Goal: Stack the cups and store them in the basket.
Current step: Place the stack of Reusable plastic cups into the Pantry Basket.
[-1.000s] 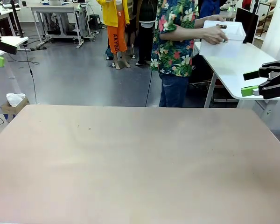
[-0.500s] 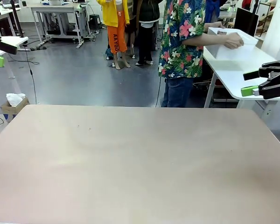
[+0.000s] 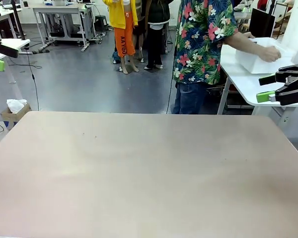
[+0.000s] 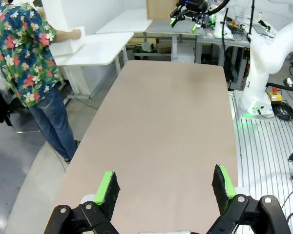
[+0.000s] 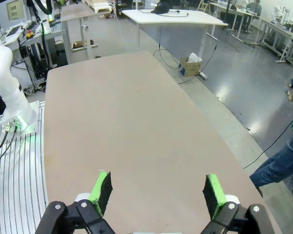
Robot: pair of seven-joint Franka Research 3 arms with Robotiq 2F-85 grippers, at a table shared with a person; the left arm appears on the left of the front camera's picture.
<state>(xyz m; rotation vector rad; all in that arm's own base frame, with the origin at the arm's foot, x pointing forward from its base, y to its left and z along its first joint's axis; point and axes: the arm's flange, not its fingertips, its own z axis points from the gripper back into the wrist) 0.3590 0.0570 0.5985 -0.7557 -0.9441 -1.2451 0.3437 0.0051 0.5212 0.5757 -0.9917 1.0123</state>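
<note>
From my station, nothing is stacked or stored yet. The basket (image 3: 260,55) sits on a side table beyond the tabletop's (image 3: 144,168) far right corner, under the person's hand (image 3: 269,53). Left pincer (image 4: 166,187) and right pincer (image 5: 156,192) gape wide, holding nothing.

A broad, bare beige tabletop (image 3: 149,173) fills the foreground. Beyond its far edge stands a person in a floral short-sleeved shirt and blue jeans (image 3: 201,49), turned toward a white side table (image 3: 251,79). A small cardboard box holding crumpled white paper (image 3: 14,111) sits on the grey floor.
</note>
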